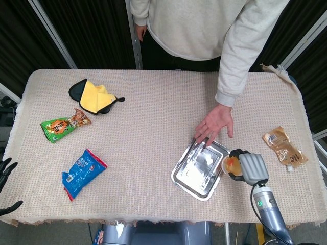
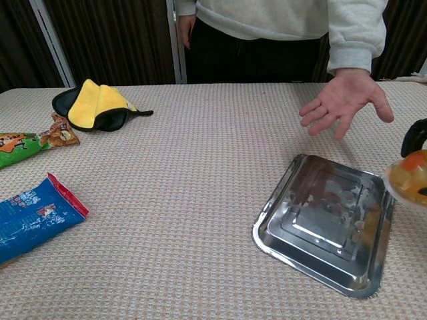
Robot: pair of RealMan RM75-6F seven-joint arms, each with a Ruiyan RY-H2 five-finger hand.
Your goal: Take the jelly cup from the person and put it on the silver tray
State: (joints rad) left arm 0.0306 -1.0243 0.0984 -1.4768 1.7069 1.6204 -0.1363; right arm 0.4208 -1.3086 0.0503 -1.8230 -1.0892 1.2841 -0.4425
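Observation:
My right hand [image 1: 247, 168] grips the jelly cup [image 1: 229, 165], a clear cup with orange-yellow jelly, just off the right edge of the silver tray [image 1: 200, 169]. In the chest view the jelly cup [image 2: 408, 181] hangs at the frame's right edge, over the silver tray's [image 2: 324, 223] right rim, with my right hand's dark fingers [image 2: 415, 134] partly cut off. The tray has nothing on it. The person's open hand [image 1: 216, 122] hovers just beyond the tray. My left hand [image 1: 5, 173] shows only as dark fingertips at the left edge, fingers apart, holding nothing.
A yellow cloth on a black mitt [image 1: 93, 96] lies at the far left. A green snack bag [image 1: 63, 125] and a blue snack bag [image 1: 82, 171] lie on the left side. A tan packet [image 1: 284, 147] lies right of my right hand. The person [image 1: 204, 25] stands at the far edge.

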